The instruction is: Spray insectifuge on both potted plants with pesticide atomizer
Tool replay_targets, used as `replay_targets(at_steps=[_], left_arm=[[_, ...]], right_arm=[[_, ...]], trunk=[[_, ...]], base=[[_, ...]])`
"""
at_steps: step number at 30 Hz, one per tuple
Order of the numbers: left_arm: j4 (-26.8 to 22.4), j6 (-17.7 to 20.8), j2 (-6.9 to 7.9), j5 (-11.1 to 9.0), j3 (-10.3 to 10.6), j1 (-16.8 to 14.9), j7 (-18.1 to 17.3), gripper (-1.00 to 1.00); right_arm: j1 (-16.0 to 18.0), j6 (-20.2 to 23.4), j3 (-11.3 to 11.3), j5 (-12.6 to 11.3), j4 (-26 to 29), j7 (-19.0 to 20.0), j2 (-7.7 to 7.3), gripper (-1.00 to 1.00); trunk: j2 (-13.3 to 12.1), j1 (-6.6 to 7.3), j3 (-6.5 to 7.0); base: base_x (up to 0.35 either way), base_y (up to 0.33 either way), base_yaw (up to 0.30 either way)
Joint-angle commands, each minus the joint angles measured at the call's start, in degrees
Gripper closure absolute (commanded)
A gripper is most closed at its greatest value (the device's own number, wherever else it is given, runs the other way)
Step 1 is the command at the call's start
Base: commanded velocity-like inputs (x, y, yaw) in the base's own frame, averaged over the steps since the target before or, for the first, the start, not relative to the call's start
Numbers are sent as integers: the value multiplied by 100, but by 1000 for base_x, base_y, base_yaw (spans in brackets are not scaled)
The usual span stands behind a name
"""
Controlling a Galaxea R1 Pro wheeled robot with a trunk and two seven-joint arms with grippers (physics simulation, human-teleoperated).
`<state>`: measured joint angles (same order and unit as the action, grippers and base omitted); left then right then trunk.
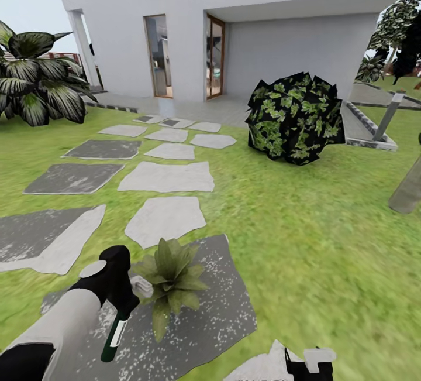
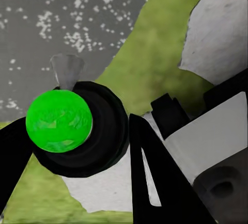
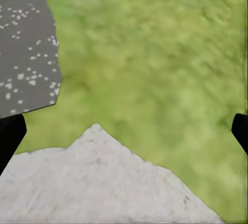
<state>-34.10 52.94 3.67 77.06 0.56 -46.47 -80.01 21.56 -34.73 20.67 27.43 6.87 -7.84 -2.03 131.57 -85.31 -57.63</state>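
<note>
In the head view the left gripper [image 1: 120, 290] is clenched around the pesticide atomizer [image 1: 114, 334], gripping it near the top so that the dark green body with its white label strip hangs down and slightly tilted below the black fingers, while the pale trigger head [image 1: 141, 286] juts out toward the plant beside it. That potted plant [image 1: 169, 278], a low rosette of broad pointed green leaves, sits on a dark speckled stepping stone [image 1: 222, 316] just beside the trigger head, its pot hidden under the leaves. In the left wrist view the bottle is seen end-on as a bright green disc [image 2: 59, 121] ringed by a black collar, held between the dark fingers [image 2: 155, 177], with the speckled stone and a strip of lawn behind it. The right gripper [image 1: 310, 363] shows at the lower edge of the head view over a pale stone; in the right wrist view its two black fingertips [image 3: 9, 136] stand far apart at the picture's edges with nothing between them, released, above a pale grey stone [image 3: 103, 182] and blurred grass. Farther off, a path of light and dark stepping stones [image 1: 166, 177] leads over the lawn [image 1: 304, 240] to a white house [image 1: 234, 24] with an open doorway, with a round dark leafy bush [image 1: 294, 117] near its corner and a large broad-leaved plant [image 1: 38, 79] to the left.
</note>
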Motion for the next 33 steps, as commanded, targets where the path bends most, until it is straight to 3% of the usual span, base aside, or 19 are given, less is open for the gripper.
replay_targets(at_steps=[1, 5, 8, 25, 31, 33], left_arm=[[-7, 58, 2, 43, 109, -1, -95, 100], [-9, 48, 9, 65, 538, -46, -706, 100], [-43, 53, -1, 59, 711, -74, -795, 100], [-105, 63, -15, 64, 744, -90, -841, 100], [-120, 67, -22, 59, 749, -99, -840, 100], [-128, 67, -84, 62, 751, -109, -837, 100]], right_arm=[[6, -13, 17, 63, -10, -42, -1, -100], [6, -9, 16, 70, -10, -38, -1, -100], [6, -9, 16, 70, -10, -35, -3, -100], [6, -8, 16, 79, -10, -30, -4, -100], [6, -8, 12, 79, -10, -27, -4, -100], [6, -8, 10, 79, -11, -25, -4, -100]], trunk=[[2, 1, -5], [2, 1, -5], [2, 1, -5], [2, 1, -5], [2, 1, -5], [2, 1, -5]], base=[[0, 0, -126], [0, 0, -21], [0, 0, -3], [112, -68, 4], [12, -6, 209], [1, -1, 249]])
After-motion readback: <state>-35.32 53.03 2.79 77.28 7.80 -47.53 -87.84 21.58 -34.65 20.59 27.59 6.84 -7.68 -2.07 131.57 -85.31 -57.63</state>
